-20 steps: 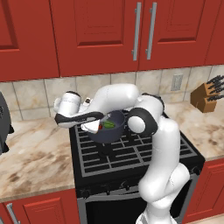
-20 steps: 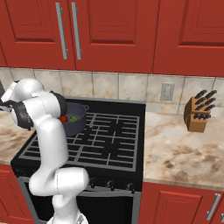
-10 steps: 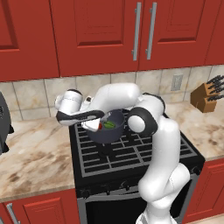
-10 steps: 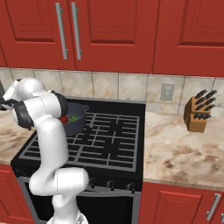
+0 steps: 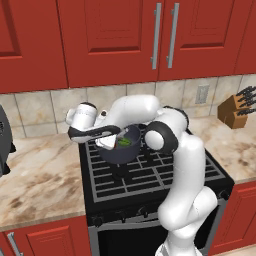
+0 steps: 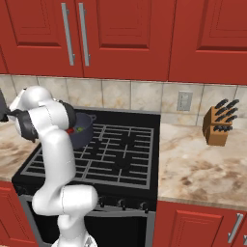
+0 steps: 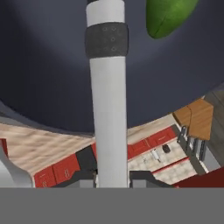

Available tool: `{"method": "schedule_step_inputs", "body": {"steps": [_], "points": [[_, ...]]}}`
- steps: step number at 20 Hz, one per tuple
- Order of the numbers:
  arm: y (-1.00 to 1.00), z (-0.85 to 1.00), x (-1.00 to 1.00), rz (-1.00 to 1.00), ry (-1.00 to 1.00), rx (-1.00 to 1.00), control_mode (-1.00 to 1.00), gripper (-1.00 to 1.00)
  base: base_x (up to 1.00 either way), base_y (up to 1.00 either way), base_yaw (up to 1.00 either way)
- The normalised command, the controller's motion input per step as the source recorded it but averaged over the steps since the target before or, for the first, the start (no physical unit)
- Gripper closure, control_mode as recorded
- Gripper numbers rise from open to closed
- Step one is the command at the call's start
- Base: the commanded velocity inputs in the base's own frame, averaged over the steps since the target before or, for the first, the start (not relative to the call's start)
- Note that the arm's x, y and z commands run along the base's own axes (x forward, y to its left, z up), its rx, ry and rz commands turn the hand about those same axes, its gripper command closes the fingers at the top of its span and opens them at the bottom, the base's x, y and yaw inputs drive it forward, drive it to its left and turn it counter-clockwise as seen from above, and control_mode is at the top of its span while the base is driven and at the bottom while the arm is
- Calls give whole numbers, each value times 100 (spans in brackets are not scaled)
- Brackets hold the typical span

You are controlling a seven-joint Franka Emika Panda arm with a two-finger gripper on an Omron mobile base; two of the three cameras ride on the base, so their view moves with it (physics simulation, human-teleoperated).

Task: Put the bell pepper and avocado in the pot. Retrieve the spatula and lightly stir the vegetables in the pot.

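Note:
The dark grey-blue pot stands on the stove's back left burner. In it lie the green avocado and the red bell pepper. My gripper reaches in from the left, level with the pot's rim. In the hand view my gripper is shut on the spatula, whose pale handle with a dark band runs up into the pot. The avocado lies just right of the spatula. The spatula's blade is hidden.
The black stove has marble counters on both sides. A knife block stands on the right counter by the wall. Red cabinets hang above. A dark appliance sits at the far left.
My hand has shifted slightly to the right and upward with the spatula still in the pot. The pot has shifted slightly to the left.

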Motion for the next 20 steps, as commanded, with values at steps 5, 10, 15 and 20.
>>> {"method": "schedule_step_inputs", "body": {"steps": [5,10,15,20], "points": [[-18,-36,21,0,-1,0,-100,100,0,0,0],[-11,-4,0,0,0,0,-100,100,0,0,0],[-13,0,0,0,0,1,-100,100,0,0,0],[-27,0,2,0,0,0,-100,100,0,0,0]]}}
